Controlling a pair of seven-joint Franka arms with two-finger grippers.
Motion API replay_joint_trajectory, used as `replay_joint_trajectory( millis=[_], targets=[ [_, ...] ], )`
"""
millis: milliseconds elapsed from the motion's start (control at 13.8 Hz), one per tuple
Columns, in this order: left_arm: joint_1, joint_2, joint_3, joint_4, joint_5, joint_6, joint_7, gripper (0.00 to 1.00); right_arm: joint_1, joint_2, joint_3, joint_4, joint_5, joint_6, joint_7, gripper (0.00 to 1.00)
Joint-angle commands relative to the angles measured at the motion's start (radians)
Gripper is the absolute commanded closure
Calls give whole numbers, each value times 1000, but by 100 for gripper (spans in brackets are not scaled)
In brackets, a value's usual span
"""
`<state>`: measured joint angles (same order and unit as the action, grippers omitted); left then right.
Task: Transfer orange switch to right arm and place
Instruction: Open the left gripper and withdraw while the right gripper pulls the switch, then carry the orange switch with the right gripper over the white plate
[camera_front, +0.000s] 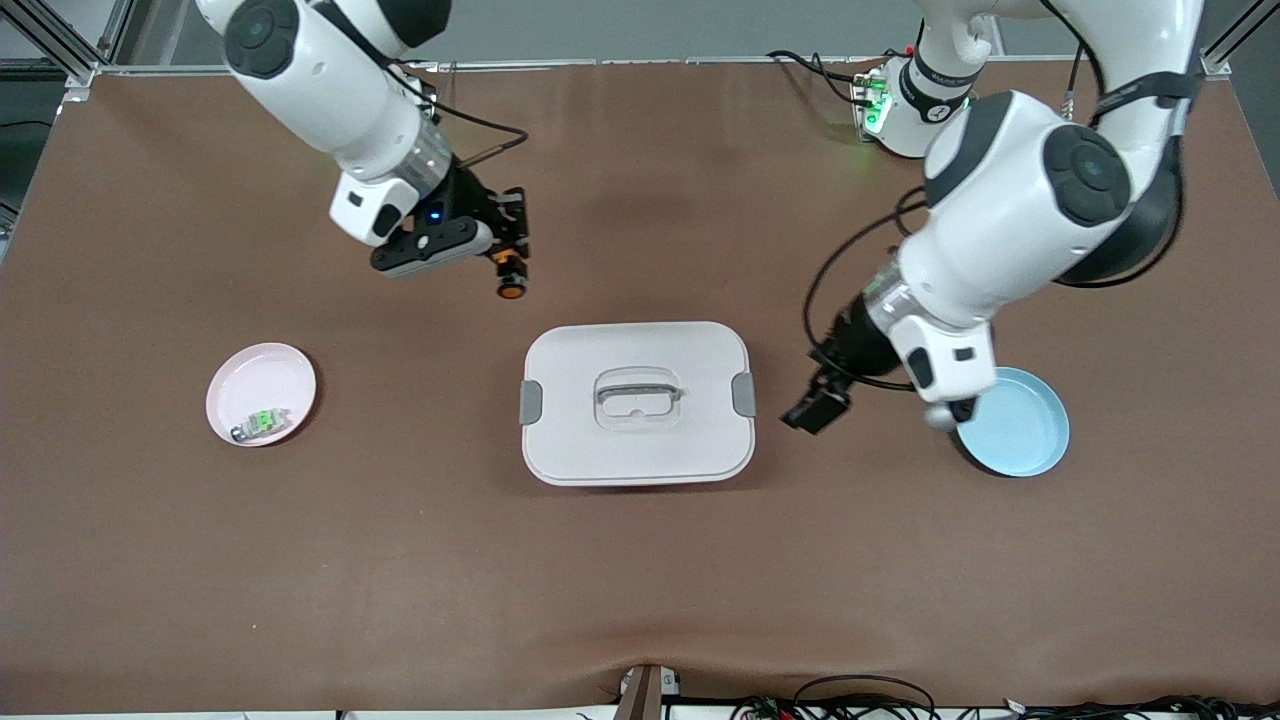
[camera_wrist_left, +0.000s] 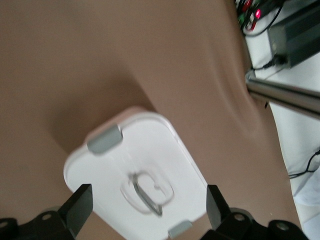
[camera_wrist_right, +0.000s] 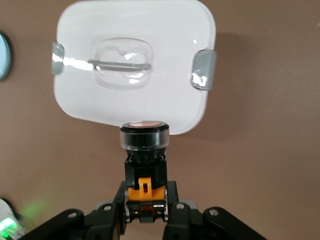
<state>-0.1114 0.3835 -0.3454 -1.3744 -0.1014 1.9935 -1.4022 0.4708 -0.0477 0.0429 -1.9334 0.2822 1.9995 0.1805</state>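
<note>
Orange switch (camera_wrist_right: 145, 150) — clamped in right gripper (camera_wrist_right: 145, 212).

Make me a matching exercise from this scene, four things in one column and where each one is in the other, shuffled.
Things:
1. orange switch
2. grey part with green top
3. left end effector
4. blue dish

Places:
A. in the pink dish
B. at the left arm's end of the table
C. gripped by the right end effector
D. open, beside the white lidded box

Pairs: 1-C, 2-A, 3-D, 4-B
</note>
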Motion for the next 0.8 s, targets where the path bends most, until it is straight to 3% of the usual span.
replay_joint_trajectory(
  millis=[0,145,362,725],
  targets=[
    [90,-35,0,-9,48,-92,179,0,-104,-43,14,-19,-116,-71,-282,100],
    [171,-40,-4,-8,153,-192,326,0,-161,-49,14,-19,-216,-97,-465,100],
    [238,-58,-1,-9,256,-239,492,0,-269,-43,14,-21,-274,-100,-746,100],
    [327,-89,-1,-8,263,-283,811,0,-437,-37,14,-18,-354,-68,-1093,100]
  ],
)
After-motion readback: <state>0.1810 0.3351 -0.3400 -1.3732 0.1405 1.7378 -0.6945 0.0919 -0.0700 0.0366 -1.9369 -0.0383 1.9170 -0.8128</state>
